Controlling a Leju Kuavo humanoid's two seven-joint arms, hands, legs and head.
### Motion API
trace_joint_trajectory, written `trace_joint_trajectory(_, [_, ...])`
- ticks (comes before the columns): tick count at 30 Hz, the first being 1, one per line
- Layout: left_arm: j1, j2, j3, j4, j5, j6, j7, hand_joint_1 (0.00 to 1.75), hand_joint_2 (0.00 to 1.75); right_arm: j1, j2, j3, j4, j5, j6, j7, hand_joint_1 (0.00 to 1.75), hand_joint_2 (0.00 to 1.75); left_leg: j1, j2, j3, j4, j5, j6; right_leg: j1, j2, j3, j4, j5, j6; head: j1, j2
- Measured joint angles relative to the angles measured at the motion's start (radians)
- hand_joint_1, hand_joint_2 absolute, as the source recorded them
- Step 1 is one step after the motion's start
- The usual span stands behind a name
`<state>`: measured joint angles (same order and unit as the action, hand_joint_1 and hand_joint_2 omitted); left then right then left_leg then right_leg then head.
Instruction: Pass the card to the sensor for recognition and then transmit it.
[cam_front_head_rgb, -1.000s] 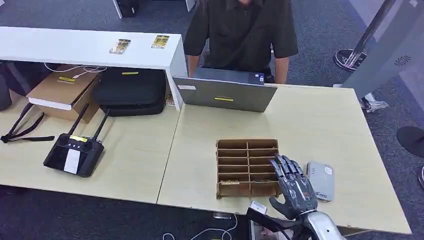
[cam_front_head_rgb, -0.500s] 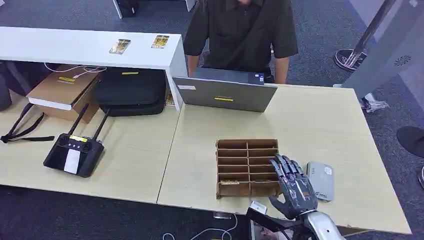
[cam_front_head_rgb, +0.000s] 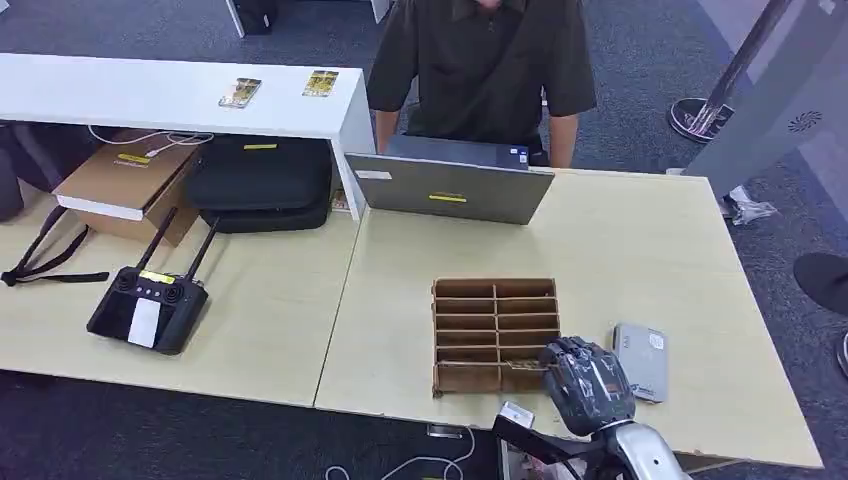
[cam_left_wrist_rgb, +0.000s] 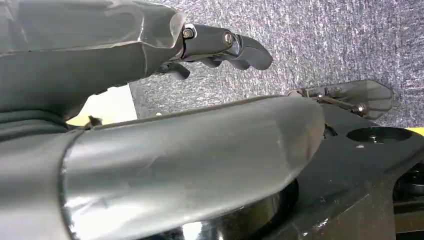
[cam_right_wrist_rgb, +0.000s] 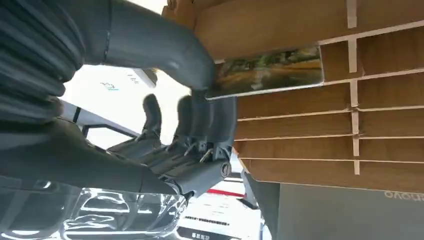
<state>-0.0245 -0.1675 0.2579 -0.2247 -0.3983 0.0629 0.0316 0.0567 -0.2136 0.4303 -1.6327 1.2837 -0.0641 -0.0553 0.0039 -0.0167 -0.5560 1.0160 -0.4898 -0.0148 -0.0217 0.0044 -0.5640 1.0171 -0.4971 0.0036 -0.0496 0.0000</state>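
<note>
Right wrist view shows the robot's right hand (cam_right_wrist_rgb: 200, 125) pinching a glossy picture-printed card (cam_right_wrist_rgb: 267, 72) between thumb and fingers, the card lying in a slot of the brown slotted cardboard organiser (cam_front_head_rgb: 480, 310). Just beside that hand sits a flat grey card sensor (cam_front_head_rgb: 640, 360). Left hand (cam_left_wrist_rgb: 220, 47) hangs above carpet, fingers curled, holding nothing. Farther off stands a grey laptop (cam_front_head_rgb: 450, 185) before a seated person (cam_front_head_rgb: 480, 60).

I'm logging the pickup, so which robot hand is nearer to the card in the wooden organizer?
Right. The right robot hand pinches the card at the wooden organizer; the left robot hand hangs over the carpet.
</note>
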Motion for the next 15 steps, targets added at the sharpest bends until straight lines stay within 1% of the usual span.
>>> trace_joint_trajectory(6, [0.0,0.0,0.0,0.0,-0.001,-0.002,0.0,0.0,0.0,0.0,0.004,0.0,0.0,0.0,0.0,0.0,1.41,1.75,0.0,0.0,0.0,0.0,0.0,0.0,0.0,0.0,0.0,0.0,0.0,0.0,0.0,0.0])
trace_joint_trajectory(8, [0.0,0.0,0.001,0.0,-0.002,-0.002,0.0,0.0,0.0,0.0,0.005,0.0,0.0,0.0,0.0,0.0,1.5,1.75,0.0,0.0,0.0,0.0,0.0,0.0,0.0,0.0,0.0,0.0,0.0,0.0,0.0,0.0])
trace_joint_trajectory(9, [0.0,0.0,0.001,0.0,-0.002,-0.002,0.0,0.0,0.0,0.0,0.006,0.0,0.0,0.0,-0.001,0.0,1.52,1.75,0.0,0.0,0.0,0.0,0.0,0.0,0.0,0.0,0.0,0.0,0.0,0.0,0.0,0.0])
trace_joint_trajectory(10, [0.0,0.0,0.001,0.0,-0.002,-0.002,0.0,0.0,0.0,0.0,0.007,0.0,0.0,0.0,-0.002,0.0,1.61,1.75,0.0,0.0,0.0,0.0,0.0,0.0,0.0,0.0,0.0,0.0,0.0,0.0,0.0,0.0])
trace_joint_trajectory(11, [0.0,0.0,0.001,0.0,-0.003,-0.002,0.0,0.0,0.0,0.0,0.008,0.0,0.0,0.0,-0.003,0.0,1.59,1.75,0.0,0.0,0.0,0.0,0.0,0.0,0.0,0.0,0.0,0.0,0.0,0.0,0.0,0.0])
trace_joint_trajectory(12, [0.0,0.0,0.001,0.0,-0.003,-0.002,0.0,0.0,0.0,0.0,0.008,0.0,0.0,0.0,-0.004,-0.001,1.61,1.75,0.0,0.0,0.0,0.0,0.0,0.0,0.0,0.0,0.0,0.0,0.0,0.0,0.0,0.0])
trace_joint_trajectory(13, [0.0,0.0,0.002,0.0,-0.004,-0.003,0.0,0.0,0.0,0.0,0.009,0.0,-0.001,0.0,-0.006,-0.004,1.68,1.75,0.0,0.0,0.0,0.0,0.0,0.0,0.0,0.0,0.0,0.0,0.0,0.0,0.0,0.0])
trace_joint_trajectory(15, [0.0,0.0,0.003,0.0,-0.005,-0.003,0.0,0.0,0.0,0.0,0.012,-0.001,-0.001,0.004,-0.016,-0.01,1.71,1.75,0.0,0.0,0.0,0.0,0.0,0.0,0.0,0.0,0.0,0.0,0.0,0.0,0.0,0.0])
